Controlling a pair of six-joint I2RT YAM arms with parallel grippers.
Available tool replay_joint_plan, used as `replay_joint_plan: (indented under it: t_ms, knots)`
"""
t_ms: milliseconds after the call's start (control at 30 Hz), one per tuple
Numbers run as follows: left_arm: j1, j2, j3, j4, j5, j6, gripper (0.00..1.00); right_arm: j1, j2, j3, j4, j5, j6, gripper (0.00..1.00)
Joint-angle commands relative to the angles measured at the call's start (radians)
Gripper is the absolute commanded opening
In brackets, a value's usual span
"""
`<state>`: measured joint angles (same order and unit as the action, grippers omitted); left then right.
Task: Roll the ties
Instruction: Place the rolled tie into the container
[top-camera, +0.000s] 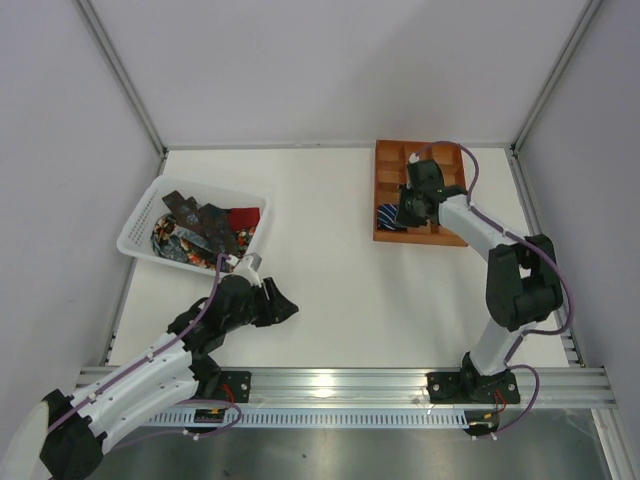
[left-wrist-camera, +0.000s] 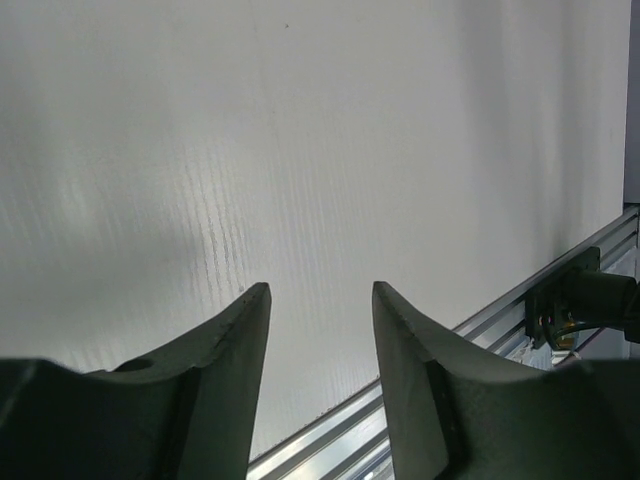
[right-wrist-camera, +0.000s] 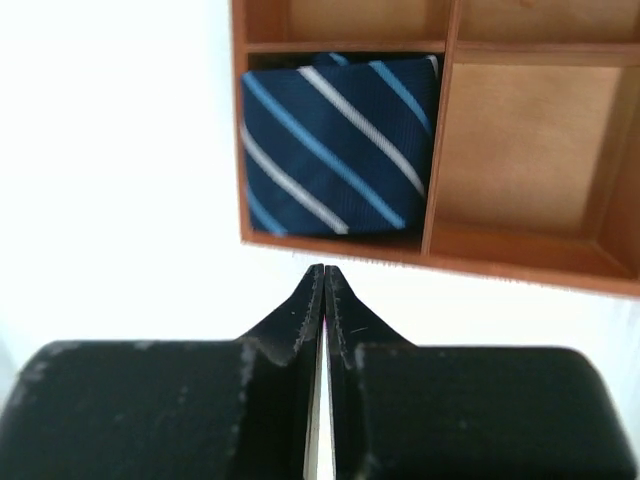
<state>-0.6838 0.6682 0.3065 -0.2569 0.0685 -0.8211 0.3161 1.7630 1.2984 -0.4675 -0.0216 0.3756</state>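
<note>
A rolled navy tie with light-blue stripes (right-wrist-camera: 340, 145) fills the near-left compartment of the orange-brown tray (right-wrist-camera: 500, 250). From above, this navy tie (top-camera: 388, 216) peeks out beside my right gripper (top-camera: 407, 212). In the right wrist view my right gripper (right-wrist-camera: 325, 272) is shut on nothing, its tips just short of the tray's front wall. Several more ties (top-camera: 205, 232), dark, red and patterned, lie heaped in the white basket (top-camera: 135, 235). My left gripper (top-camera: 285, 308) hovers low over bare table just right of the basket. In its wrist view the left gripper (left-wrist-camera: 320, 292) is open and empty.
The tray (top-camera: 445, 235) has other compartments that show empty wood (right-wrist-camera: 530, 140). An aluminium rail (top-camera: 350, 382) runs along the table's near edge, with both arm bases on it. Grey walls enclose the table at the left, back and right.
</note>
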Motion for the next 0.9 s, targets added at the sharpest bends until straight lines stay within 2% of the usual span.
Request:
replay_joint_plan:
  t_ms: [0,100,200,233,300,333,433,633,833,867]
  knots:
    - [0.01,-0.012,0.034,0.002,0.036,0.033,0.53,0.0,-0.121,-0.028,-0.04,-0.012,-0.02,0.06]
    - [0.01,-0.01,0.036,0.008,0.05,0.033,0.59,0.0,-0.22,-0.092,-0.053,-0.015,-0.012,0.11]
    - [0.009,-0.024,0.029,0.033,0.082,0.024,0.64,0.003,-0.374,-0.19,-0.008,-0.028,0.026,0.32]
    - [0.01,-0.041,0.026,0.05,0.096,0.019,0.65,0.008,-0.423,-0.261,0.015,-0.026,0.038,0.51]
    - [0.01,-0.065,0.013,0.077,0.109,-0.004,0.68,0.014,-0.55,-0.324,0.038,-0.023,0.078,0.67]
    - [0.01,-0.093,-0.001,0.091,0.126,-0.013,0.75,0.017,-0.592,-0.394,0.05,-0.034,0.094,0.8]
    - [0.01,-0.128,-0.029,0.152,0.157,-0.056,0.82,0.044,-0.727,-0.529,0.107,-0.09,0.179,0.94]
    - [0.01,-0.188,-0.119,0.254,0.177,-0.159,0.89,0.113,-0.939,-0.789,0.251,-0.138,0.385,0.98]
    - [0.01,-0.242,-0.17,0.297,0.18,-0.188,0.92,0.146,-1.171,-1.039,0.412,-0.138,0.482,1.0]
    - [0.009,-0.251,-0.178,0.306,0.182,-0.194,0.92,0.143,-1.259,-1.06,0.427,-0.177,0.479,1.0]
